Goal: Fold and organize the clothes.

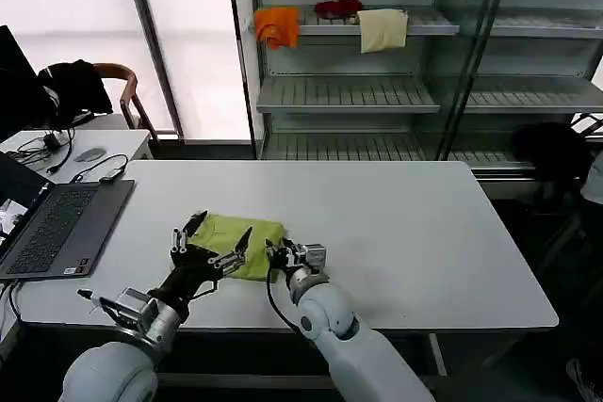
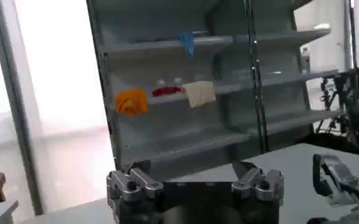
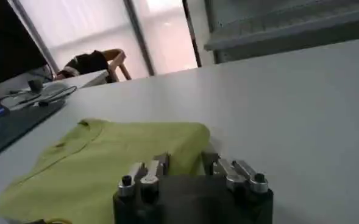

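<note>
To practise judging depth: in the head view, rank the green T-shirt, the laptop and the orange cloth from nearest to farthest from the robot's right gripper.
1. Green T-shirt: folded on the table, right beside the right gripper, on its left.
2. Laptop: open at the table's left edge, beyond the left gripper.
3. Orange cloth: hanging from a shelf of the rack behind the table.

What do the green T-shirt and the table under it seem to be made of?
The green T-shirt looks like soft matte knit fabric, probably cotton: it lies limp with gentle creases and rounded folded edges. The table seems to be a hard, smooth white laminate or painted board with a slight sheen; its exact material cannot be told.
</note>
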`<state>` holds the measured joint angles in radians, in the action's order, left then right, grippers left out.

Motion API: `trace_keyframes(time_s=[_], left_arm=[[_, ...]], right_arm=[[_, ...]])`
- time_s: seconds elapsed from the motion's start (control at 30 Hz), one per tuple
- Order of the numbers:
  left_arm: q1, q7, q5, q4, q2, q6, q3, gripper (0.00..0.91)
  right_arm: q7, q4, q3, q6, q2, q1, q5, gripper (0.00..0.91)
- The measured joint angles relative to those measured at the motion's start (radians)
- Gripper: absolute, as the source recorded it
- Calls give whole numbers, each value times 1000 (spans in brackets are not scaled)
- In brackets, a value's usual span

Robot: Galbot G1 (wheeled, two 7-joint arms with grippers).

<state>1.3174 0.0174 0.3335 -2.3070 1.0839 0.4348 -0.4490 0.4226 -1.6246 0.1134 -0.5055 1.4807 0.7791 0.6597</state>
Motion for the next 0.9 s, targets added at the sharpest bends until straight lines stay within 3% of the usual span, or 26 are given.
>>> trace_keyframes(time_s=[0.9], left_arm=[[33, -32, 47, -19, 25, 2, -10, 907]], right_arm=[[-3, -11, 3, 9, -20, -10, -11, 0]])
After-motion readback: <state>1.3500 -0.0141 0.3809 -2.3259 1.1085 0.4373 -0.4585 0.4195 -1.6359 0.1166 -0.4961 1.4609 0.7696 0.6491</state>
